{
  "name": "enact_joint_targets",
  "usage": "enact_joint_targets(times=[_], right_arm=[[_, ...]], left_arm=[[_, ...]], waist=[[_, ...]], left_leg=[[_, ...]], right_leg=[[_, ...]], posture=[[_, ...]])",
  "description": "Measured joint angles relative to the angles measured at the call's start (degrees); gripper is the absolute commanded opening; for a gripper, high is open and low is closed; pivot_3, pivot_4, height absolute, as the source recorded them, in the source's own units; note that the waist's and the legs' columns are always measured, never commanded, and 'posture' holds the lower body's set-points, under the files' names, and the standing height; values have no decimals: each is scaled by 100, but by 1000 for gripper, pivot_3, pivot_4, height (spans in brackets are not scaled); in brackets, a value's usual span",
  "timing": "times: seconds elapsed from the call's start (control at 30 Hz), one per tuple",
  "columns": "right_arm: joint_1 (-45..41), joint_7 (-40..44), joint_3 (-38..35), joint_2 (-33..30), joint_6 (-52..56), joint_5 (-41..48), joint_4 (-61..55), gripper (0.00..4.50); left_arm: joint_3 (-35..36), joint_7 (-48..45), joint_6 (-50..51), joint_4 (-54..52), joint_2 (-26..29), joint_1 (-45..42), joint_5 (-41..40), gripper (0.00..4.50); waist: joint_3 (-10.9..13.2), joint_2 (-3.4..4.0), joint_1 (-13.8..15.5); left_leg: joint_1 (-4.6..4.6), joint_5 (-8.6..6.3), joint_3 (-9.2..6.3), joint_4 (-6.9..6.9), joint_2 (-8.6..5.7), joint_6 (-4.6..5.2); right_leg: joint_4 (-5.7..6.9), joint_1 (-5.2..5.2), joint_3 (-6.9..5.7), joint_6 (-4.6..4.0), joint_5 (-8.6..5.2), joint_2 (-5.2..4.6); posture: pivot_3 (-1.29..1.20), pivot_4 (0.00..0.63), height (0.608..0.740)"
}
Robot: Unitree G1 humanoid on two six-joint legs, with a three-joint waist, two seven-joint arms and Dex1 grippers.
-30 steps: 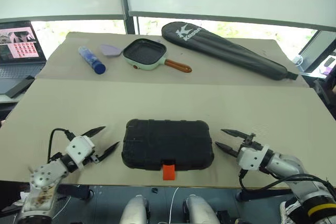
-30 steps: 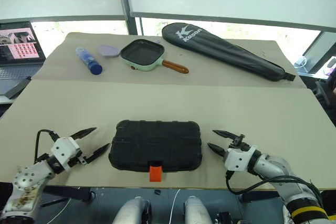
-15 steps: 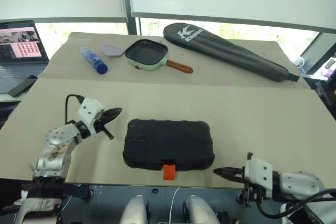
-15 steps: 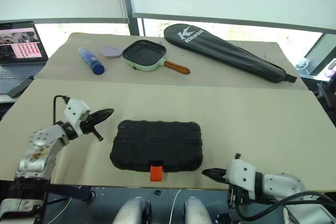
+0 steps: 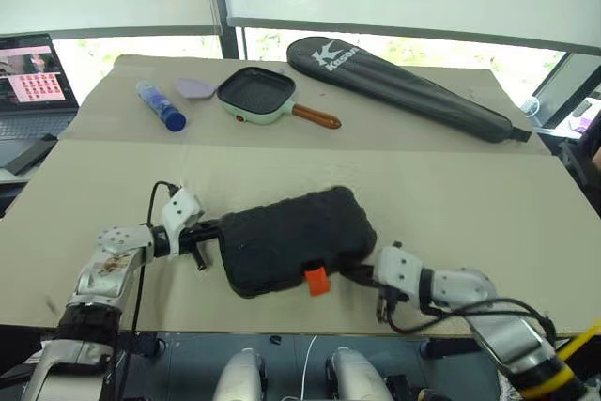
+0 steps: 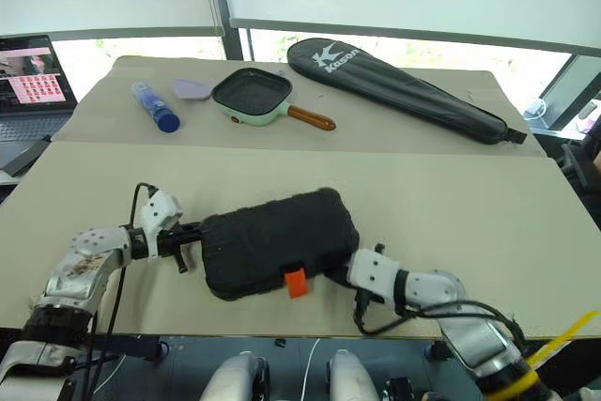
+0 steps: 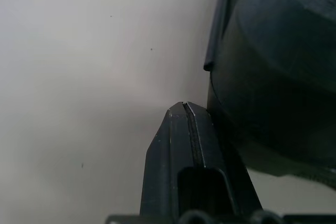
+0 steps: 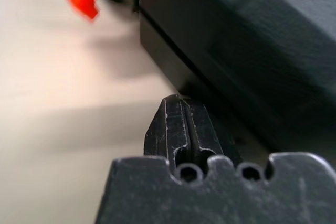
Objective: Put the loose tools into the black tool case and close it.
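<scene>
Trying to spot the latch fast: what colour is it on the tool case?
Orange, against the black tool case; the latch shows best in the left eye view.

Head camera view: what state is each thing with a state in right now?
black tool case: closed, turned askew on the table, orange latch at the near edge.
left gripper: shut, tip at the case's left end.
right gripper: shut, tip at the case's near right corner.
laptop: open, screen lit.
racket bag: closed, lying flat.

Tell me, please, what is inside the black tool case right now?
That cannot be seen: the black tool case is closed, its orange latch at the front edge, so the lid covers whatever it holds. No loose tools lie on the cardboard-covered table around it.
</scene>
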Motion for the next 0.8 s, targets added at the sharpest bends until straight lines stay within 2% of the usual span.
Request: enact_joint_targets(times=[0.23, 0.37, 0.47, 0.6, 0.7, 0.8], right_arm=[[-1083, -168, -123, 621, -510, -286, 1586, 0], [-1184, -219, -417, 778, -824, -236, 1967, 0], [-863, 5, -726, 517, -870, -8, 1645, 0], [-340, 396, -897, 217, -516, 389, 990, 0], [139, 789, -975, -143, 205, 955, 66, 0], [170, 898, -992, -198, 592, 1201, -483, 0]], left_arm=[[559, 413, 767, -1096, -114, 944, -587, 22], [809, 465, 1109, -1603, -121, 1061, -958, 22], [1054, 440, 1494, -1864, 7, 848, -1415, 22], [1165, 387, 1759, -1885, 353, 349, -1557, 22], [584, -50, 1801, -1851, 520, -284, -1448, 22], [36, -304, 1803, -1841, 408, -673, -1373, 22]], waist=[[4, 2, 9], [8, 3, 70], [8, 3, 102], [8, 4, 72], [11, 9, 83], [11, 8, 35]], left_leg=[[-8, 0, -15, 0, 0, 0], [-15, 0, -16, 0, -2, 0], [-17, 0, -24, 0, -4, 0], [-11, 0, -26, 0, -10, 0], [-11, 0, -21, 0, -17, 0], [-8, 0, -16, 1, -14, 0]], right_leg=[[1, -7, 0, 0, 1, -5], [1, -7, -5, 3, 2, -13], [-2, -3, -9, 6, 3, -18], [-2, 0, -9, 5, 3, -12], [-3, 4, -9, 6, 2, -12], [-3, 4, -3, 7, 3, -8]], posture=[[0, 150, 740], [0, 150, 740], [0, 150, 740], [0, 150, 740], [0, 150, 740], [0, 150, 740]])
